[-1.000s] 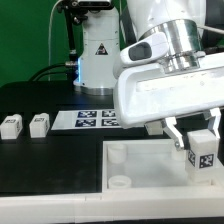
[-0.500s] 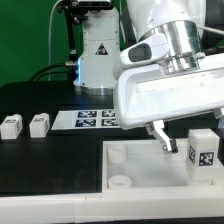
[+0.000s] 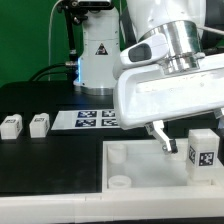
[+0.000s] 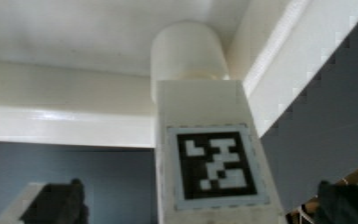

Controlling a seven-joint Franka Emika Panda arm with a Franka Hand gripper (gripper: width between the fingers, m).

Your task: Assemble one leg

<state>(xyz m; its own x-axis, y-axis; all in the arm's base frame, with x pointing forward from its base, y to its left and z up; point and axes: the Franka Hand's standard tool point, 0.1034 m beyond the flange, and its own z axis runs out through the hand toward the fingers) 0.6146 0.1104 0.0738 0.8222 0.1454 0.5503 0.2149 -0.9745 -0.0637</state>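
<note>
A leg [image 3: 202,151], a small white block with a square tag on its face, stands upright on the white panel [image 3: 140,176] near the exterior view's right edge. My gripper [image 3: 190,133] is open around it, and one dark finger [image 3: 163,139] hangs clear to the leg's left. In the wrist view the leg [image 4: 206,140] fills the middle between the gripper's [image 4: 202,205] two fingers [image 4: 55,200], which stand apart from it. Its rounded end [image 4: 194,50] points at the panel's corner [image 4: 69,100].
Two more legs [image 3: 11,125] [image 3: 38,124] lie on the black table at the exterior view's left. The marker board [image 3: 95,118] lies behind the panel. Round sockets [image 3: 118,154] [image 3: 118,183] sit along the panel's left side. The robot's base [image 3: 95,60] stands at the back.
One second ago the fingers were closed on the leg. They have since opened and let go of it, and the leg stays standing on the panel.
</note>
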